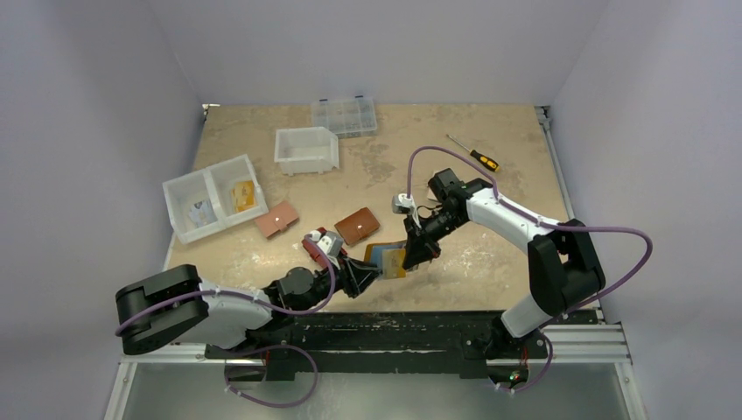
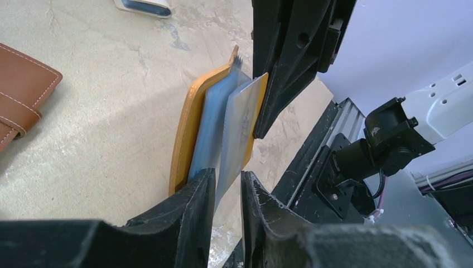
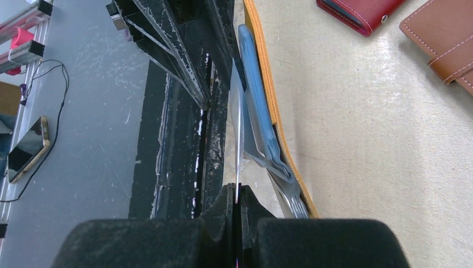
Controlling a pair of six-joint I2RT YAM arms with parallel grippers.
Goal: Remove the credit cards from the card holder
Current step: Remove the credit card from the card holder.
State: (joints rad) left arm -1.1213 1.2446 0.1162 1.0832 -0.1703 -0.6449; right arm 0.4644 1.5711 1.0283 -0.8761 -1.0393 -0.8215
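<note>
1. While the right gripper (image 3: 236, 196) is clamped on the near edge of a whitish card (image 3: 239, 134), its fingers meet with only the card's thickness between them. That bite looks shallow, so I judge it fit for a straight pull only.
2. Opposite it, the left gripper (image 2: 227, 181) is closing around the card's other edge, with the card holder (image 2: 184, 134) outside its fingers. The mustard leather stands on edge, its cards fanned out of it.
3. A light blue card (image 2: 211, 125) lies against the leather. The whitish one leans away from it toward the right arm's fingers; how much of it sits in the pocket I cannot tell.
4. To do this step well, draw the whitish card along its own plane with no twist. A sideways tug would likely bend the card or drag the blue one along.
5. Both grippers meet above the table (image 1: 490, 262) near its front edge. A brown wallet (image 1: 357, 226) and a dark red wallet (image 3: 357, 11) lie apart from the holder.
</note>
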